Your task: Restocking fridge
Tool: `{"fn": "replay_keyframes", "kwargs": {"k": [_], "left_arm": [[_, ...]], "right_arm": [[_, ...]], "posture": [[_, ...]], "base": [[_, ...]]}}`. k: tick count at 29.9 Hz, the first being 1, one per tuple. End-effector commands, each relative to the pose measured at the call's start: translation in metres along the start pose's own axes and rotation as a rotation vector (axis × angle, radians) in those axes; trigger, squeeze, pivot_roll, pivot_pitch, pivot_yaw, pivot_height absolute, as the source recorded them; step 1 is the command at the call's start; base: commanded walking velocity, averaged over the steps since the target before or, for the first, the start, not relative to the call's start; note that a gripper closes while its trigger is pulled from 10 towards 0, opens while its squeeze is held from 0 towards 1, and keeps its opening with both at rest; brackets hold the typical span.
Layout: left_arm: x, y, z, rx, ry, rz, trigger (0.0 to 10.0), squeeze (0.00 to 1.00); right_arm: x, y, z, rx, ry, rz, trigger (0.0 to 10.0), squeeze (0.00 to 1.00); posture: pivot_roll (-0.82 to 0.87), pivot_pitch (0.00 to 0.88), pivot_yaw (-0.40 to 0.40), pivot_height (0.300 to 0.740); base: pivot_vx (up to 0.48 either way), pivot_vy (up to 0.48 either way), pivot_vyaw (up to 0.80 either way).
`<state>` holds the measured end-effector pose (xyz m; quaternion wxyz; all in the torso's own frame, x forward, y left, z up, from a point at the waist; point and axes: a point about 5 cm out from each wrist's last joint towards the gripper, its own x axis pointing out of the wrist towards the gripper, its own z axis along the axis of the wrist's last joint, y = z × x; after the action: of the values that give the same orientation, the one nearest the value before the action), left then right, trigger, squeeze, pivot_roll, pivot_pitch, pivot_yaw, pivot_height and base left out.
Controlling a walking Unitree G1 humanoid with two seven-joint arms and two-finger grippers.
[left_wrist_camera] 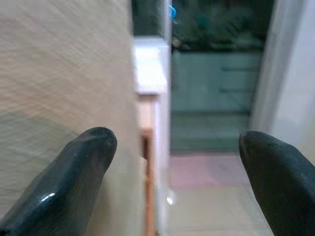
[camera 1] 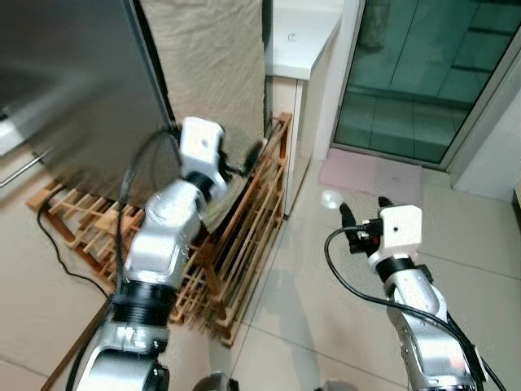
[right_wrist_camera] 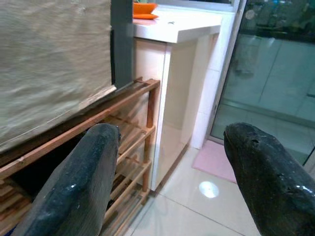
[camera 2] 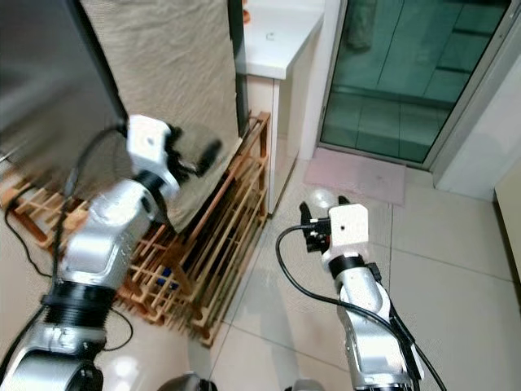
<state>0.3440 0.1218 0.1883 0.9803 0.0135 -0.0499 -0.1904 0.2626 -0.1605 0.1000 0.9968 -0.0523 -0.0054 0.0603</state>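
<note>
Left gripper (camera 1: 248, 160): raised at the side of the fridge (camera 1: 73, 90), fingers spread with a wide gap and holding nothing. One finger (left_wrist_camera: 74, 182) lies close against the beige cloth (camera 1: 216, 73) that hangs down the fridge's side; whether it touches cannot be told. The other finger points toward open floor. The right eye view blurs this gripper.

Right gripper (camera 1: 362, 218): held out over the tiled floor (camera 1: 326, 326), well apart from the fridge, fingers likewise spread and empty. Its cable (camera 1: 350, 281) loops below the wrist.

Edges: the cloth's lower edge hangs over a slatted wooden rack (camera 1: 244, 244), which runs along the fridge's foot and juts out onto the floor between the two arms. Just beyond the rack stands a white counter unit (camera 1: 301, 49), its corner edge close to the rack's end post. A glass door (camera 1: 423, 73) closes the far side, with a pink mat (camera 1: 370, 175) at its sill.

Open room: bare tiles extend from the rack's outer edge to the door frame, around and ahead of the right gripper.

View differences: the right wrist view shows an orange item (right_wrist_camera: 144, 9) on the counter top and the rack's lower shelves. A black cord (camera 1: 57, 244) on the floor beside the rack appears in the head views.
</note>
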Motion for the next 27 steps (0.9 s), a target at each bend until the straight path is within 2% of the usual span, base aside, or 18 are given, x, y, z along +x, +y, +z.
{"fn": "replay_keyframes", "kwargs": {"k": [1, 8, 12, 17, 20, 21, 22, 24, 27], "left_arm": [[0.002, 0.000, -0.006, 0.024, 0.042, 0.001, 10.0, 0.00], [-0.001, -0.004, 0.003, 0.009, 0.022, -0.032, 10.0, 0.00], [-0.007, -0.002, -0.003, 0.014, 0.049, -0.029, 10.0, 0.00], [-0.008, 0.004, -0.009, 0.052, 0.071, 0.057, 10.0, 0.00], [-0.007, 0.009, -0.009, 0.123, 0.072, 0.125, 10.0, 0.00], [-0.006, 0.016, -0.012, 0.127, 0.094, 0.201, 10.0, 0.00], [-0.006, 0.016, -0.013, 0.122, 0.095, 0.207, 10.0, 0.00], [-0.004, 0.014, -0.014, 0.123, 0.095, 0.193, 10.0, 0.00], [0.001, 0.001, -0.016, 0.125, 0.094, 0.140, 10.0, 0.00]], "right_arm": [[0.000, -0.001, -0.002, -0.003, 0.005, 0.006, 10.0, 0.07], [-0.007, -0.003, -0.006, -0.003, 0.025, -0.004, 10.0, 0.07], [-0.008, -0.002, -0.007, 0.000, 0.033, 0.000, 10.0, 0.07], [-0.006, -0.002, -0.008, 0.001, 0.033, 0.003, 10.0, 0.07], [-0.005, -0.001, -0.007, 0.001, 0.032, 0.003, 10.0, 0.07], [-0.005, 0.000, -0.008, 0.001, 0.032, 0.004, 10.0, 0.07], [-0.005, 0.000, -0.008, 0.002, 0.032, 0.004, 10.0, 0.07], [-0.005, 0.001, -0.008, 0.004, 0.032, 0.005, 10.0, 0.08], [-0.005, 0.002, -0.008, 0.004, 0.033, 0.007, 10.0, 0.07]], "posture": [[-0.14, 0.035, 0.041, 0.711], [-0.14, 0.051, 0.038, 0.711], [-0.14, 0.055, 0.035, 0.711], [-0.13, 0.058, 0.036, 0.711], [-0.13, 0.058, 0.037, 0.711], [-0.13, 0.058, 0.038, 0.711], [-0.13, 0.058, 0.038, 0.711], [-0.13, 0.060, 0.038, 0.711], [-0.13, 0.058, 0.039, 0.711]], "base": [[0.000, 0.000, 0.00], [0.000, 0.000, 0.00], [0.000, 0.000, 0.00], [0.000, 0.000, 0.00], [0.000, 0.000, 0.00], [0.000, 0.000, 0.00], [0.000, 0.000, 0.00], [0.000, 0.000, 0.00], [0.000, 0.000, 0.00]]}}
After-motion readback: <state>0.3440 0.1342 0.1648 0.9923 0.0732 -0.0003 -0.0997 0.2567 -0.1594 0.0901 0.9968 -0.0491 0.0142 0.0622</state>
